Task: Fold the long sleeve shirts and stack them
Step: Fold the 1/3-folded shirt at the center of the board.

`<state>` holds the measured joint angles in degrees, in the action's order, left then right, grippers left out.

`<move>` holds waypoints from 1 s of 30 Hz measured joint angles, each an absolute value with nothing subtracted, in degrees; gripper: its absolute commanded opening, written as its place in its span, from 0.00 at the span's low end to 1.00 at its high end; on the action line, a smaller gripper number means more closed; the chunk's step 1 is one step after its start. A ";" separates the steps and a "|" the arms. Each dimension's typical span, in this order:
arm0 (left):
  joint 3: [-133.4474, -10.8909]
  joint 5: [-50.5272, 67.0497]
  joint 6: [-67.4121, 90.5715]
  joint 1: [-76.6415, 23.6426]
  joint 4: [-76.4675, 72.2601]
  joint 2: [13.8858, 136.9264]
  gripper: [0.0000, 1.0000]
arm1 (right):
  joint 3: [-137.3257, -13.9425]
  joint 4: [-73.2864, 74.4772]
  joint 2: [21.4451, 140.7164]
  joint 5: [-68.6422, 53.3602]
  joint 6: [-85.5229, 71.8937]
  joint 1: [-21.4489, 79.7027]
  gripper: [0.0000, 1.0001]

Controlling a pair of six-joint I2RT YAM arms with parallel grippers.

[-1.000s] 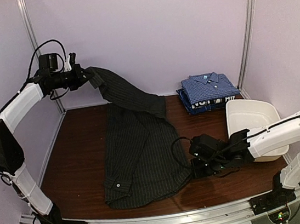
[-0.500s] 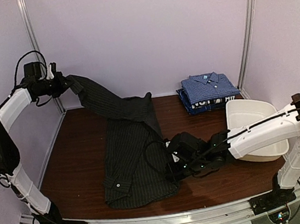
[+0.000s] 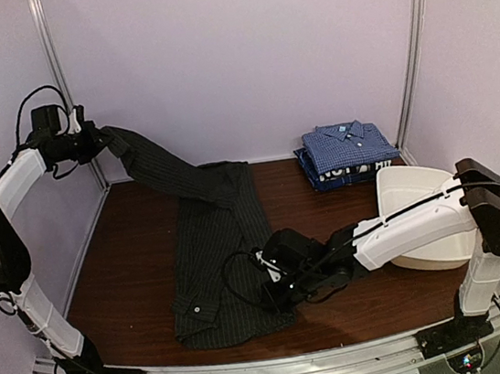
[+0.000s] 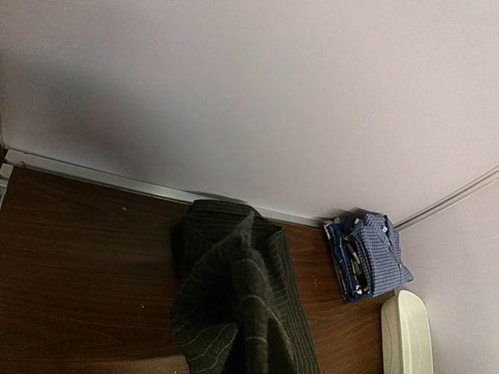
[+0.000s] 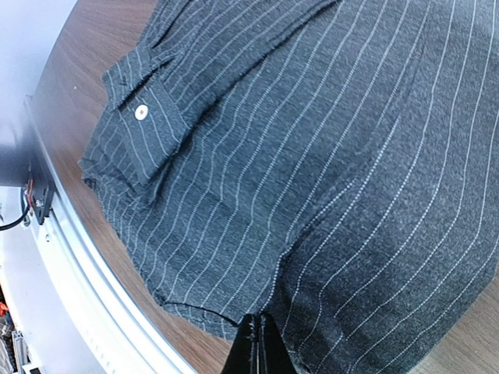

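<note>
The dark charcoal pinstriped shirt (image 3: pixel 221 246) lies lengthwise on the brown table, collar end toward the back; it also shows in the right wrist view (image 5: pixel 312 156). My left gripper (image 3: pixel 87 142) is shut on its sleeve and holds it stretched high at the back left; the cloth hangs below in the left wrist view (image 4: pixel 234 312), where the fingers are hidden. My right gripper (image 3: pixel 271 293) sits low on the shirt's front right part, its fingers pressed together (image 5: pixel 256 343) at a folded-over edge of the cloth. The folded blue checked shirt (image 3: pixel 350 144) lies on the folded navy shirt (image 3: pixel 340 173) at the back right.
A white oblong tub (image 3: pixel 417 197) stands at the right, just in front of the folded stack, beside my right arm. Lilac walls close in the back and sides. A metal rail (image 3: pixel 274 368) runs along the front edge. A white button (image 5: pixel 141 112) shows on the cuff.
My right gripper has slid left from the shirt's right edge onto the shirt, and that side now lies folded inward. My left gripper has pulled the sleeve further left.
</note>
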<state>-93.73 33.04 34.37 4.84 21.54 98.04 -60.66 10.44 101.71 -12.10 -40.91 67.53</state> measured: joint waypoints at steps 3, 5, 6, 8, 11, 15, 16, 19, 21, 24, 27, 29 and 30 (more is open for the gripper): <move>-94.70 33.23 34.35 4.84 21.54 98.04 0.00 | -61.19 10.44 101.71 -12.25 -40.45 67.53 0.00; -95.66 33.26 34.35 4.84 21.50 98.04 0.00 | -61.56 10.44 101.71 -12.29 -40.25 67.53 0.00; -96.38 33.28 34.37 4.84 21.50 98.04 0.00 | -61.71 10.41 101.71 -12.40 -40.21 67.53 0.00; -97.49 33.36 34.37 4.84 21.37 98.04 0.00 | -61.95 10.41 101.73 -12.73 -40.10 67.51 0.00; -98.56 33.76 34.39 4.84 21.04 98.06 0.00 | -63.05 10.39 102.59 -13.43 -39.42 67.48 0.00; -98.91 34.74 34.41 4.84 20.78 98.74 0.00 | -65.65 10.39 104.90 -14.72 -38.57 67.48 0.00; -98.91 34.87 34.44 4.84 20.73 99.07 0.00 | -66.70 10.61 105.73 -15.18 -38.11 67.46 0.00; -98.91 35.18 34.63 4.84 20.58 100.27 0.00 | -69.60 10.72 107.55 -15.94 -37.15 67.46 0.00; -98.96 35.62 34.96 4.84 20.45 101.23 0.00 | -71.22 10.57 108.20 -16.69 -36.32 67.46 0.00; -99.18 36.21 35.40 4.84 19.99 102.35 0.00 | -71.53 9.50 108.22 -17.78 -35.88 67.46 0.00; -99.35 36.42 35.75 4.84 19.75 102.76 0.00 | -70.37 7.73 108.09 -18.74 -35.73 67.46 0.00; -99.83 36.69 35.99 4.84 19.51 102.76 0.00 | -69.28 6.96 108.01 -19.33 -35.73 67.46 0.00; -100.05 36.75 36.12 4.84 19.22 102.76 0.00 | -68.34 6.28 107.92 -19.73 -35.75 67.46 0.00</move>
